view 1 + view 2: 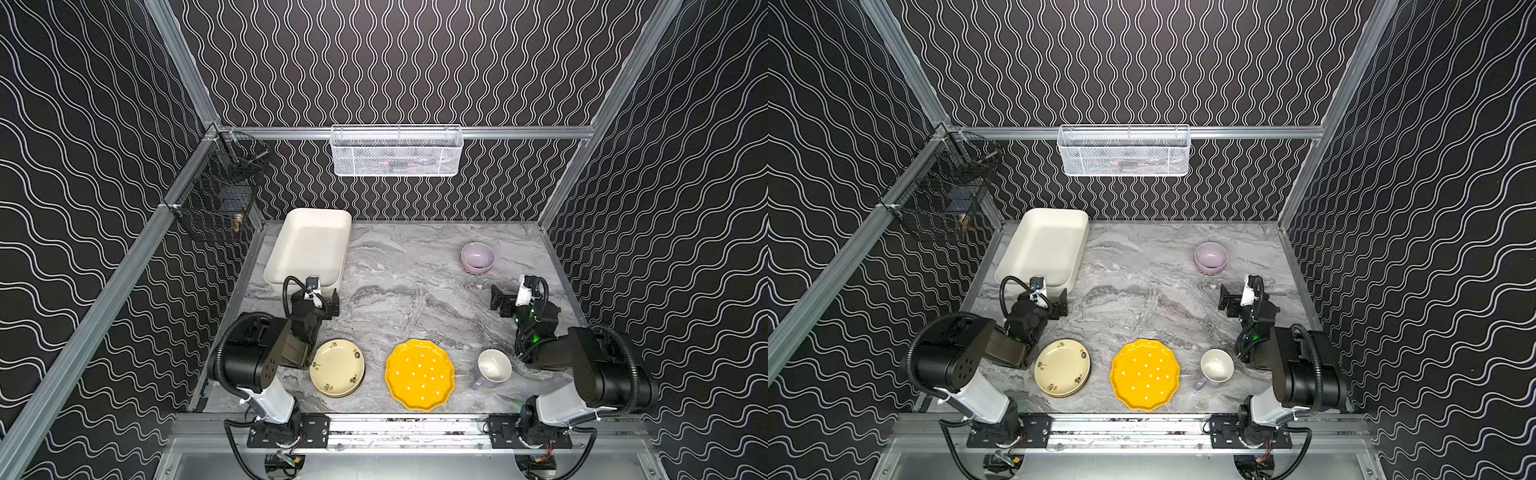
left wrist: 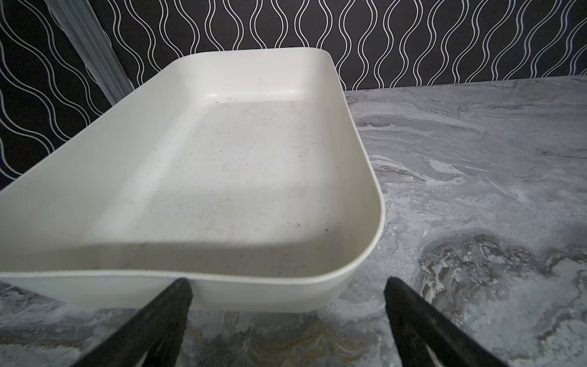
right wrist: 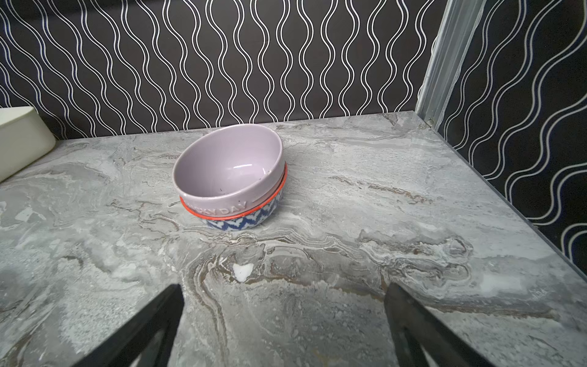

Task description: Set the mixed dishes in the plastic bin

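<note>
Black left fingers (image 2: 152,324) stand spread wide with nothing between them. Their tips are just short of the near wall of the shallow cream-white rectangular plastic bin (image 2: 222,178), whose floor is bare. Black right fingers (image 3: 143,327) are likewise parted and empty. They point across the grey marble-patterned table (image 3: 349,254) at the lilac ceramic bowl (image 3: 228,165), which sits nested in a blue-and-white zigzag bowl with a red rim (image 3: 241,222), apart from the tips.

In both top views the bin (image 1: 309,245) lies in the far left corner of the table and the nested bowls (image 1: 478,255) lie far right. Along the near edge are three things:
- The cream floral round plate (image 1: 337,366) tops a small stack just beside the left arm.
- The yellow scalloped plate with white dots (image 1: 419,374) lies in the middle.
- The lavender mug with a white inside (image 1: 493,365) is near the right arm.

No dish is in the bin, so the task looks to be at its start, with a first pick not yet made. The right arm seems best placed to begin. It would need to move forward, drop one finger inside the lilac rim and close. The lower bowl may stay behind, and the bin is a long reach across the table.
</note>
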You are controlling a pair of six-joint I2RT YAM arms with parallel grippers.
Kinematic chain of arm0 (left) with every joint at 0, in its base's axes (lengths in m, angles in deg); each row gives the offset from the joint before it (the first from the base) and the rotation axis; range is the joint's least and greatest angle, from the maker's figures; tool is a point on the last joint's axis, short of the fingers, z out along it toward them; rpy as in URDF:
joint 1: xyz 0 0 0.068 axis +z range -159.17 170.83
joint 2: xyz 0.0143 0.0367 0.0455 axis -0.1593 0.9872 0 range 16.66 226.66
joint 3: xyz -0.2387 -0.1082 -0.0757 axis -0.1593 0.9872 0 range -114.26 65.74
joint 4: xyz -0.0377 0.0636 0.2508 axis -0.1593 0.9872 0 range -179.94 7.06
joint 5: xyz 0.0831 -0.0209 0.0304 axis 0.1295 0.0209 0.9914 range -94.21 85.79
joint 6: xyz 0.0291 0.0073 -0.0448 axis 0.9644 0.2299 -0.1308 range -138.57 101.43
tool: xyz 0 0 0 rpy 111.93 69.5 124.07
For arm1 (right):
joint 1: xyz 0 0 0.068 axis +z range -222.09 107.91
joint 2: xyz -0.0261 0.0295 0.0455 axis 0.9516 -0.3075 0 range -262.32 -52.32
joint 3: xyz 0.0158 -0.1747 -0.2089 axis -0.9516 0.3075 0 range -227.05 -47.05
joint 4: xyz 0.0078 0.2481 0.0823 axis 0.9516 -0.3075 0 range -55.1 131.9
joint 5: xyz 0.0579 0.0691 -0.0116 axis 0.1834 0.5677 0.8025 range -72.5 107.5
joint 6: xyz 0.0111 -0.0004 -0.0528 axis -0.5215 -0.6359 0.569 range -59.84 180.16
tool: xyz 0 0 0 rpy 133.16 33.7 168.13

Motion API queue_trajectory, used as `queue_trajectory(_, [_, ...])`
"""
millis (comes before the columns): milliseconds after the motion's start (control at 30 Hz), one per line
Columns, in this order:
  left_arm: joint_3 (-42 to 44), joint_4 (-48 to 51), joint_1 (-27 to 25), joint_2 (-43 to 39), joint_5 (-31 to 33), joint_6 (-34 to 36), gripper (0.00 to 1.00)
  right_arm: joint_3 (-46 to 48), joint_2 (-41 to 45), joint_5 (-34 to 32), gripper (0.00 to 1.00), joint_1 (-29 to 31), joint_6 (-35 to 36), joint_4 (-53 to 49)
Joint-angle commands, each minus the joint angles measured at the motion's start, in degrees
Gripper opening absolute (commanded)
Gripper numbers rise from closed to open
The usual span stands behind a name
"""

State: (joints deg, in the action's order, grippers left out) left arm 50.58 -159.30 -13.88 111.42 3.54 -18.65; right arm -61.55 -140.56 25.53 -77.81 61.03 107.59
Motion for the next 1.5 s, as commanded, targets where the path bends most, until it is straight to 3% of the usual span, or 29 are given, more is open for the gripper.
queue_trajectory(0, [-0.1, -1.8, 0.1, -0.4, 0.1, 0.5, 0.98, -0.3, 0.1, -0.3, 1.00, 0.1, 0.3, 2.4])
queue_trajectory(1167, [-0.7, -0.6, 1.0, -0.3, -0.3, -0.5, 0.99, -0.4, 0.0, -0.4, 1.00, 0.1, 0.1, 2.3])
queue_trajectory(1467, [-0.8, -0.5, 1.0, -0.3, -0.3, -0.5, 0.99, -0.4, 0.3, -3.2, 1.00, 0.0, -0.8, 2.1])
